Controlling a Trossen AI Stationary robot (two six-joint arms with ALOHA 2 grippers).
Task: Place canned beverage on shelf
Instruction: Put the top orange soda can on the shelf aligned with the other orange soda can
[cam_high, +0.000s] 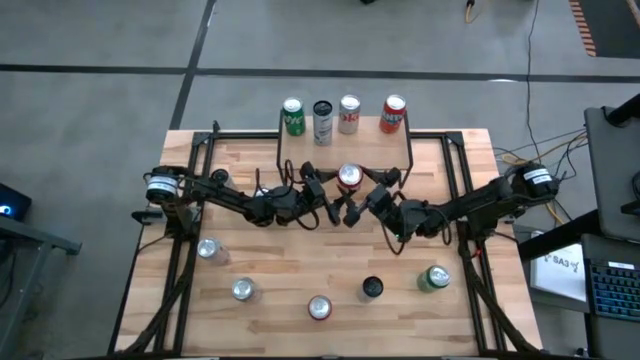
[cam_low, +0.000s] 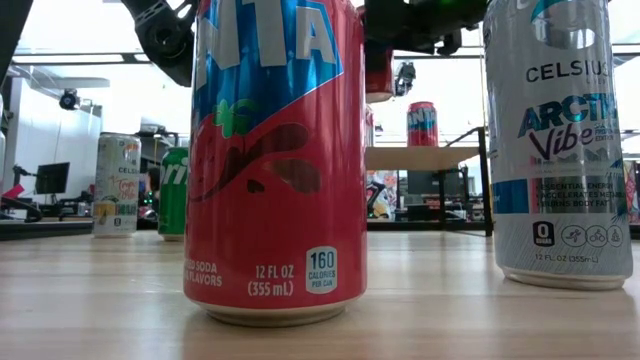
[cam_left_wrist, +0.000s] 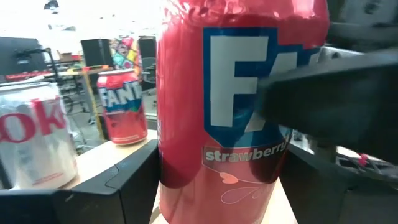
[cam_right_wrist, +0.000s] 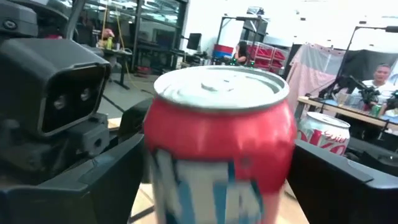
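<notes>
A red strawberry soda can (cam_high: 348, 178) hangs upright between my two grippers, above the near edge of the shelf (cam_high: 300, 150). The low view shows this can (cam_low: 378, 72) higher than the shelf's wood top (cam_low: 425, 158). My left gripper (cam_high: 328, 192) comes from the table's left and is shut on it. My right gripper (cam_high: 368, 196) comes from the right and is open, with a finger on either side of the can (cam_right_wrist: 217, 143). Whether those fingers touch it I cannot tell. Several other cans (cam_high: 340, 116) stand along the shelf's far edge. My left gripper pinches the can's lower wall (cam_left_wrist: 165, 177) between its two fingers (cam_left_wrist: 118, 186), one on each side. The fingers come in about level from the table's left. The can stands upright in the hold, lifted clear of the shelf top.
Several cans stand on the near half of the table: two silver (cam_high: 207, 249) (cam_high: 243, 290), a red one (cam_high: 319, 307), a black one (cam_high: 371, 288) and a green one (cam_high: 433, 278). On the shelf, a red can (cam_left_wrist: 123, 106) and a silver can (cam_left_wrist: 34, 140) stand close behind the held can.
</notes>
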